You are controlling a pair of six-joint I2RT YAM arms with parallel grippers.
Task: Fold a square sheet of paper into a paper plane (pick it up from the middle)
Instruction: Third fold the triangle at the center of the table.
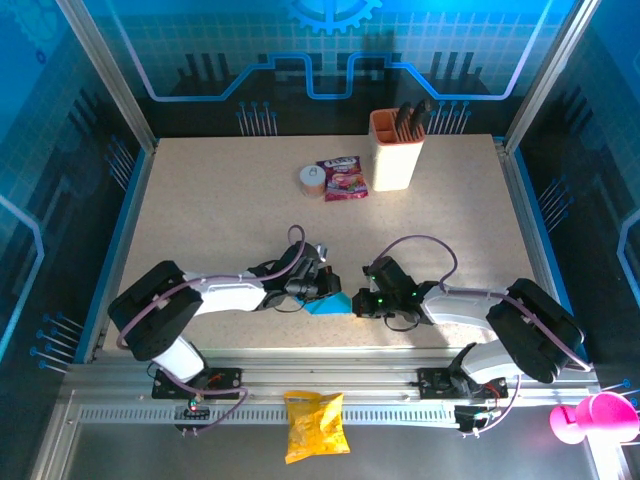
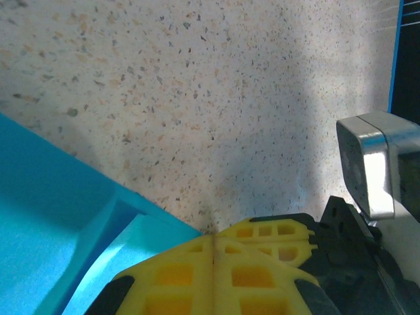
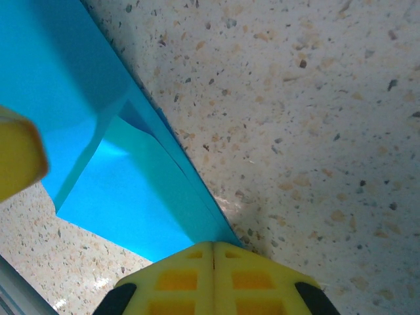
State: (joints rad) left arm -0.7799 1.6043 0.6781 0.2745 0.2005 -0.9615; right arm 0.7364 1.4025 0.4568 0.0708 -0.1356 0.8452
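Square sheet of paper lies partly folded on the speckled table, directly beyond the yellow crisp bag, between my two arms.

Left gripper: yellow fingers clenched together, tips down at a corner of the cyan sheet.

Right gripper: likewise clenched, tips on the long folded edge.

Whether either has paper nipped between its pads, I cannot tell. Left looks more like holding, right more like pressing.

Flaps overlap along a diagonal, no dart shape yet. I judge we are mid-fold, creasing.

Next move calls for running shut tips along the crease without dragging the sheet, then lifting a fresh edge.

Red-purple snack packet sits far beyond the bag, out of the way.
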